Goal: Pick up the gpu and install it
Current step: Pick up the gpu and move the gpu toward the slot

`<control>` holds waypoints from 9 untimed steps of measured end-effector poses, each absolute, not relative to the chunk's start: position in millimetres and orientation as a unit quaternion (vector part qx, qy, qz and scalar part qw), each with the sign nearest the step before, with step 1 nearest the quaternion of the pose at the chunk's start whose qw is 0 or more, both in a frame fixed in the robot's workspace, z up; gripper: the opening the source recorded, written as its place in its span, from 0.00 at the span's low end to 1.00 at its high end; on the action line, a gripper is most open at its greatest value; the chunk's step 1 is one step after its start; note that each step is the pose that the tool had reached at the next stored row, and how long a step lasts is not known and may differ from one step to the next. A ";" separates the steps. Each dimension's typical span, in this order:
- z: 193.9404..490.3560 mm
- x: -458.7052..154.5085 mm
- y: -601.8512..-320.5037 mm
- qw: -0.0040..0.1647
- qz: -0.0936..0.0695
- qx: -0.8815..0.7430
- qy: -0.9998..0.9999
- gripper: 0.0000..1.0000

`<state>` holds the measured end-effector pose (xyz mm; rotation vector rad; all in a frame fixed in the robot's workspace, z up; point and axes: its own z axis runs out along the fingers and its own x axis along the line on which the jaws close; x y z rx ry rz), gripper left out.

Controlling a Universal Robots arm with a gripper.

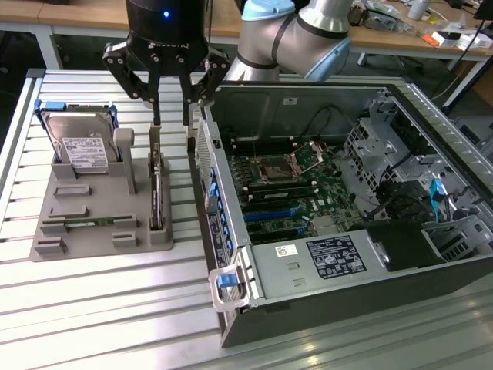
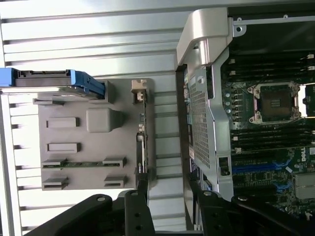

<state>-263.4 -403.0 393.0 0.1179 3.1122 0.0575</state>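
We see the gpu [image 1: 157, 193] only edge-on, upright in its slot in the one gray holder [image 1: 96, 202], so its faces are hidden. The gripper [image 1: 171, 121] hangs just above it, fingers spread and grasping nothing. We count one hard drive [image 1: 77, 146], one memory stick [image 1: 85, 224] and one open computer case [image 1: 323, 304].

The arm [image 1: 316, 35] is made of round silver-grey segments, and two joints have light blue caps [image 1: 266, 9]. The wrist housing [image 1: 166, 31] is glossy black with a small blue light [image 1: 165, 13]. The end effector [image 1: 171, 119] is also black, built of linked bars with small silver pins, pale lettering on its body, and two slim fingers [image 1: 155, 100].
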 end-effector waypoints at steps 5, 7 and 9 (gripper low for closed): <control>392.0 -269.6 -403.0 0.013 0.018 0.038 0.999 0.42; 391.4 -272.0 -403.0 0.013 0.018 0.038 0.999 0.42; 391.1 -273.4 -403.0 0.013 0.018 0.038 0.999 0.42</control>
